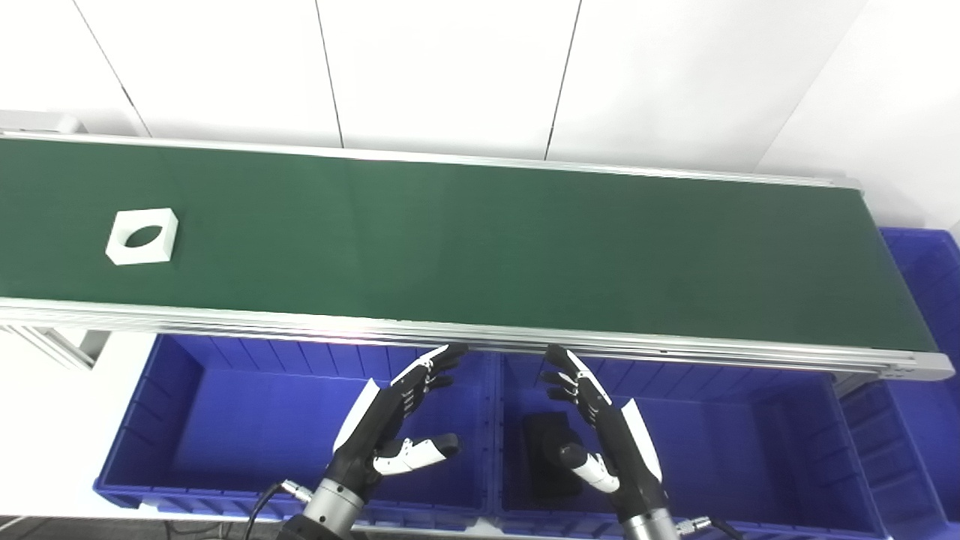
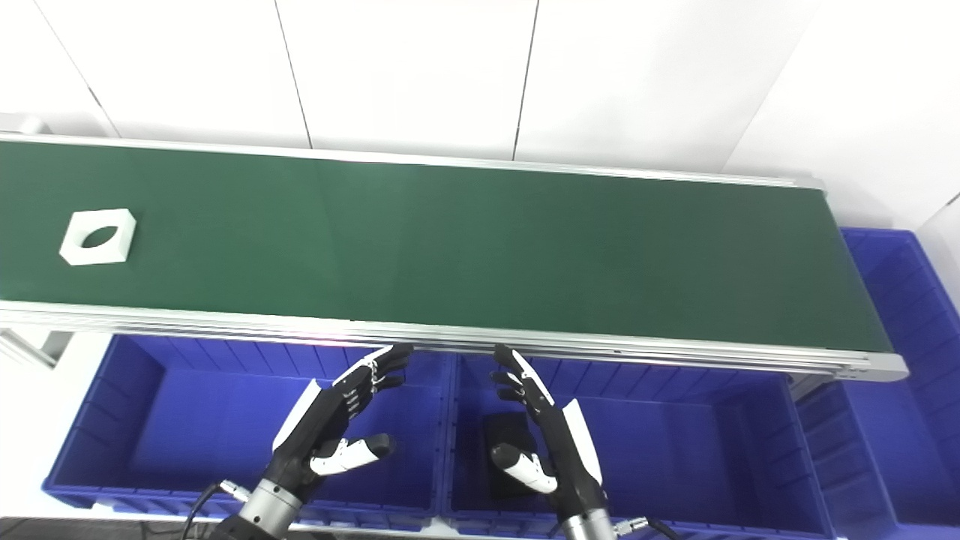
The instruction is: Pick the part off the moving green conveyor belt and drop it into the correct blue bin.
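More of third bin [image 1: 926,315] in right eye view

White part [image 1: 142,237] on green belt [image 1: 480,240]

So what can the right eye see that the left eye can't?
Only the right eye view shows more of the far-right blue bin. Only the right eye view shows extra white wall past the belt's right end. Both show the white part on the green belt, the dark part in the middle bin, and the open left hand and right hand.
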